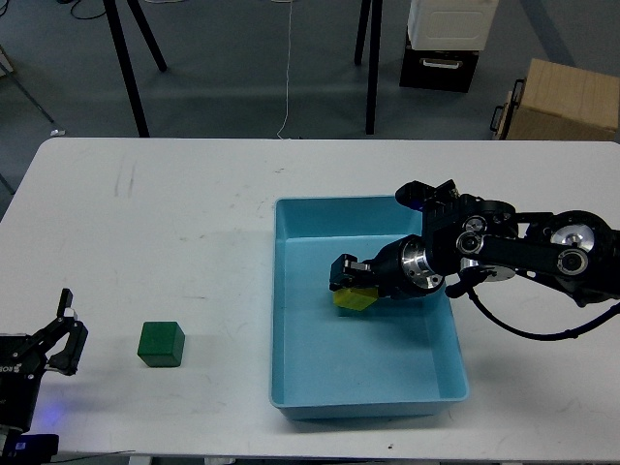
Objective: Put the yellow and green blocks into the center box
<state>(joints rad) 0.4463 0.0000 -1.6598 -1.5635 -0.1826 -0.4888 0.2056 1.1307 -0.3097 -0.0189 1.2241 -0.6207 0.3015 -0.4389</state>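
Observation:
A yellow block (354, 299) sits low inside the light blue box (291, 387) at the table's middle, held between the fingers of my right gripper (351, 281), which reaches in from the right. A green block (160, 344) rests on the white table left of the box. My left gripper (60, 341) is open and empty at the lower left, a little left of the green block.
The white table (174, 213) ends close to the box's front edge. Beyond the far edge are black stand legs (131, 68), a dark cabinet (441, 63) and a cardboard box (562, 97) on the floor.

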